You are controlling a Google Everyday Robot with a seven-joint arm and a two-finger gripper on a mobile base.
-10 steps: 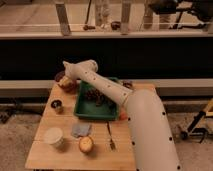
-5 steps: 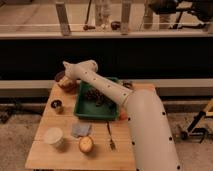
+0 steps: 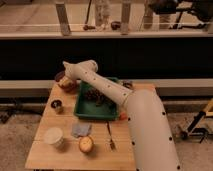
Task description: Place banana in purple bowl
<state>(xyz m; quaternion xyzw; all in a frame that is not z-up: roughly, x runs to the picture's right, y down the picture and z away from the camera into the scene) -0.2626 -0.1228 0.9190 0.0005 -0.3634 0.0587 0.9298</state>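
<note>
The purple bowl [image 3: 61, 80] stands at the table's far left corner, just left of the green tray [image 3: 81, 106]. My white arm reaches from the lower right across the tray, and the gripper [image 3: 68, 81] is at its far end, right over the bowl. A small pale yellow-tan piece, the banana [image 3: 65, 85], shows at the bowl directly below the gripper. I cannot tell whether it is held or lies in the bowl. The arm's end hides most of the bowl's right side.
The tray holds some dark items [image 3: 95, 96]. A small dark cup [image 3: 57, 105] stands left of the tray. Near the front are a pale white cup [image 3: 54, 136], a grey cloth [image 3: 81, 130], a yellow-orange muffin [image 3: 86, 144] and a fork [image 3: 110, 136]. A rail runs behind the wooden table [image 3: 55, 157].
</note>
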